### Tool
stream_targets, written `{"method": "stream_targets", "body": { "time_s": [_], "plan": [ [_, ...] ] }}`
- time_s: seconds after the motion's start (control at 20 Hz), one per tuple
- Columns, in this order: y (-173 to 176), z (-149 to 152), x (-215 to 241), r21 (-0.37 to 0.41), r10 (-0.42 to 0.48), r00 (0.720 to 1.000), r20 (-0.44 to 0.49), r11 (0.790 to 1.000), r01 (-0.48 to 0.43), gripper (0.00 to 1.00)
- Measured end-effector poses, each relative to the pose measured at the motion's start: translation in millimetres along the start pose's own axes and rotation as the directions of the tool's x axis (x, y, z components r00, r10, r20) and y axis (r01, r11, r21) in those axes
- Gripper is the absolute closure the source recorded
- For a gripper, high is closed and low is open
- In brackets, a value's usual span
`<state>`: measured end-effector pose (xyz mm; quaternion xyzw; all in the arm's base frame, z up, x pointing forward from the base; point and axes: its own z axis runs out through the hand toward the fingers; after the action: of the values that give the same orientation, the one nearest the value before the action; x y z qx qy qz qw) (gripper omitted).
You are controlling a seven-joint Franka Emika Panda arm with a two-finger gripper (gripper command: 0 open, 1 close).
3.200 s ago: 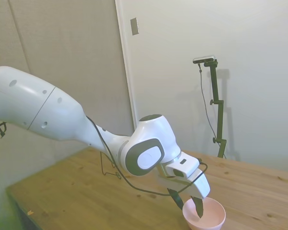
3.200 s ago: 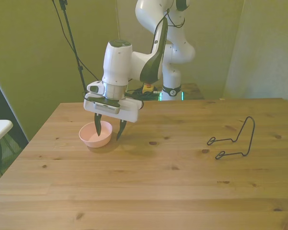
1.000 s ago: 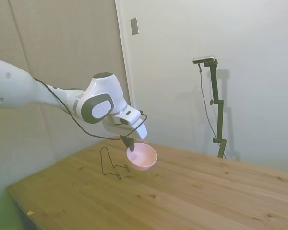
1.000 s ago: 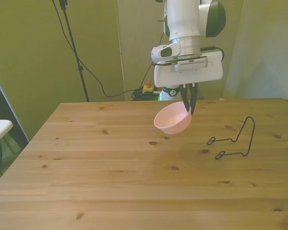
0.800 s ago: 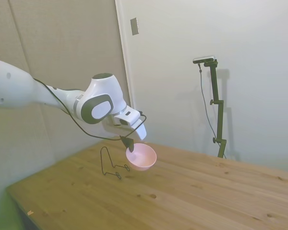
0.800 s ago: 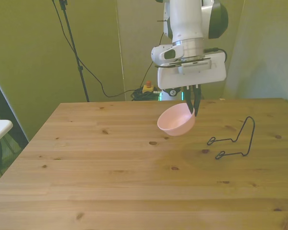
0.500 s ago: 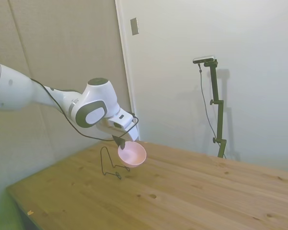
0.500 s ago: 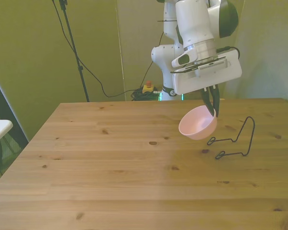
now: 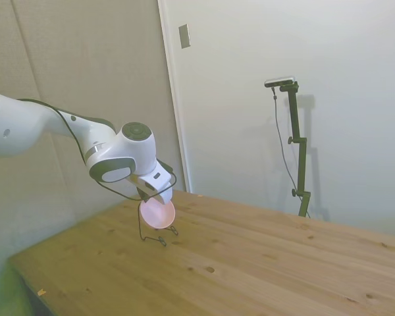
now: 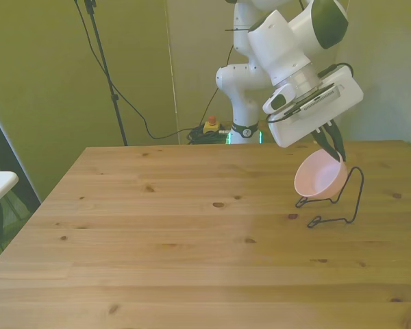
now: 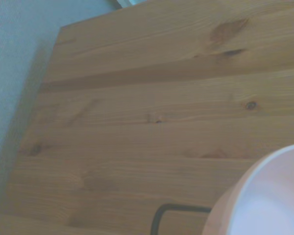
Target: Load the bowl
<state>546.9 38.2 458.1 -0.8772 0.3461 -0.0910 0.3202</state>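
Gripper clenching bowl rim, now tilted over wire stand.

We see a table of pale knotty planks. In the side view, a grey-beige wall on the left meets a white door frame with a small grey plate beside it, then a plain white wall. In the front view, yellow-green walls stand behind, and a black cable hangs down.
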Motion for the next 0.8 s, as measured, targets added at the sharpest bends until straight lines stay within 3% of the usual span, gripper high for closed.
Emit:
{"method": "stream_targets", "body": {
  "time_s": [0.15,0.4,0.8],
  "plan": [
    [1.9,-1.1,0.0,0.016,0.01,1.0,0.021,1.0,-0.01,1.0],
    [16.6,-3.9,12.0,0.117,-0.003,0.997,0.075,0.993,-0.006,1.0],
    [32.0,18.1,15.3,0.233,-0.049,0.987,0.15,0.972,0.012,1.0]
  ]
}}
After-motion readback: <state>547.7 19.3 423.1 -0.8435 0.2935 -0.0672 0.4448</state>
